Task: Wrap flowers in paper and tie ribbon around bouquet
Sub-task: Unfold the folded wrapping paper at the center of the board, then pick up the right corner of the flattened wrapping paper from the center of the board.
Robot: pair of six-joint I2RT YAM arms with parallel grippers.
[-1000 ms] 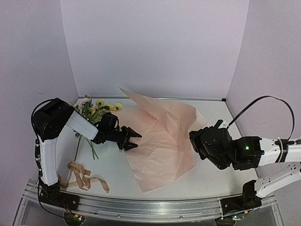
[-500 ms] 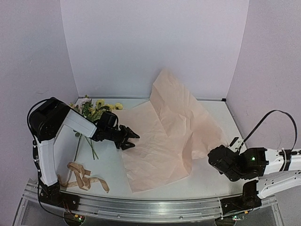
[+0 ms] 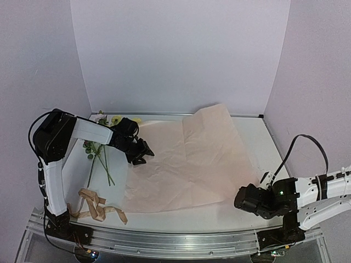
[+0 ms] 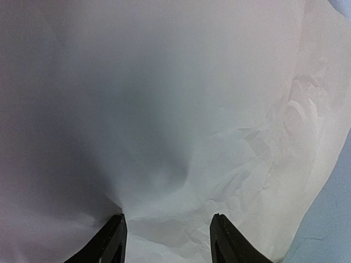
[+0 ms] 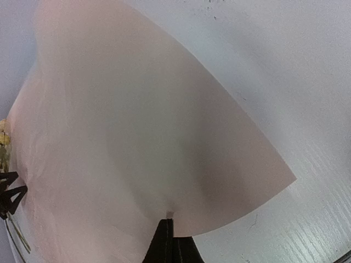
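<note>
Pretty tidy here: the paper (image 3: 189, 164) lay spread mostly flat on the counter (image 3: 249, 131). The left gripper (image 3: 144, 158) sat at its left edge, jaws apart, the right gripper (image 3: 239, 200) at the near right corner. The flowers (image 3: 107, 121) and ribbon (image 3: 96, 205) lay off left.

A white table (image 3: 186, 220) fills the floor of a small booth, closed in on three sides by plain walls. The back wall (image 3: 181, 55) is a flat, pale white-lavender panel; the left wall (image 3: 38, 60) and the right wall (image 3: 318, 71) angle outward toward the camera and read a shade more lilac. A thin metal strip (image 3: 164, 114) runs along the foot of the back wall where it meets the table. Along the table's near edge lies a ribbed aluminium rail (image 3: 181, 241). The light is soft and even — shadows are faint and blurred. Seen close from the right wrist, the table's surface (image 5: 274, 82) shows small dark specks and fine parallel lines.
</note>
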